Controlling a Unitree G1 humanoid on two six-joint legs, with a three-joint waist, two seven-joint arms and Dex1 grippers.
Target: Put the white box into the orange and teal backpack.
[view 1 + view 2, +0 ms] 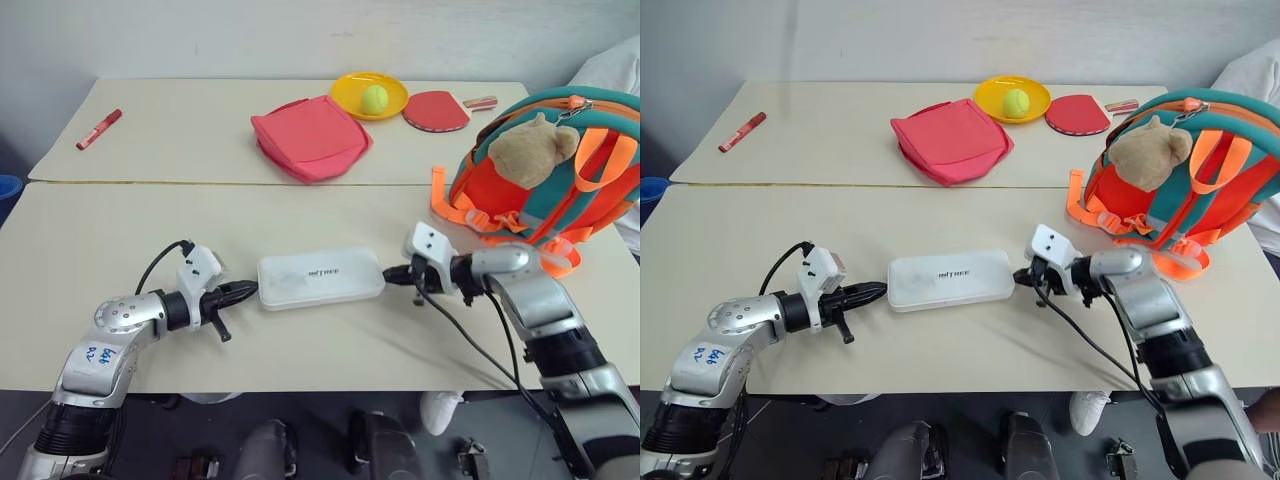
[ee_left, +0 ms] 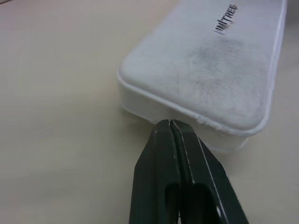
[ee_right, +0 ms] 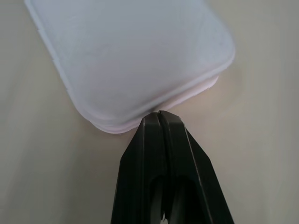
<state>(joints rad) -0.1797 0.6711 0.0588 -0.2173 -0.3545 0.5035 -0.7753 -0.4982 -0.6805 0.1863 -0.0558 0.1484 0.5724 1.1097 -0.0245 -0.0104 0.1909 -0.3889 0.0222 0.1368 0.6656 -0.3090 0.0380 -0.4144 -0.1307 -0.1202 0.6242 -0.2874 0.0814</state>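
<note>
Now both closed tools [image 1: 250,291] [image 1: 388,275] flank white box [image 1: 320,277].

Both arms are showing silver-grey metal casings with black ribbed joint rings. Behind the left gripper [image 1: 250,291] a white camera block is sitting, trailing a black cable; the forearm is wearing a white handwritten label. Behind the right gripper [image 1: 388,276], another white block and black cables.

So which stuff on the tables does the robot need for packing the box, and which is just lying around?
For the job:
white box
orange and teal backpack

Just lying about:
pink pouch
yellow plate with a ball
red paddle
red marker
</note>
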